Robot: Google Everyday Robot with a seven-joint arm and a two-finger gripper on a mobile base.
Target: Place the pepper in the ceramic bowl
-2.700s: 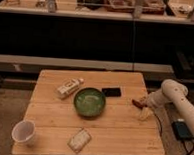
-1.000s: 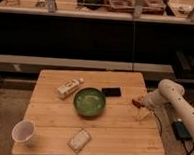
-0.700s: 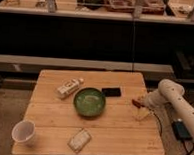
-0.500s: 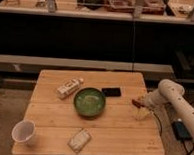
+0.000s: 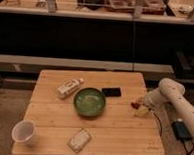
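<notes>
The green ceramic bowl (image 5: 90, 101) stands in the middle of the wooden table (image 5: 52, 116), with nothing in it. The pepper (image 5: 136, 103), a small red-brown item, is at the table's right edge, right of the bowl. My gripper (image 5: 139, 107) is at the end of the white arm (image 5: 173, 97) that reaches in from the right. It is down at the pepper, and I cannot tell whether it holds it. A pale yellowish piece (image 5: 142, 112) shows just below the pepper.
A flat black rectangular object (image 5: 111, 92) lies right behind the bowl. A pale packet (image 5: 69, 87) lies at the back left, a white cup (image 5: 24, 132) at the front left, and a wrapped snack (image 5: 79, 140) at the front. A dark shelf runs behind the table.
The arm and gripper have shifted slightly to the left since the earliest frame. Over the last second the gripper's fingers have closed partway.
</notes>
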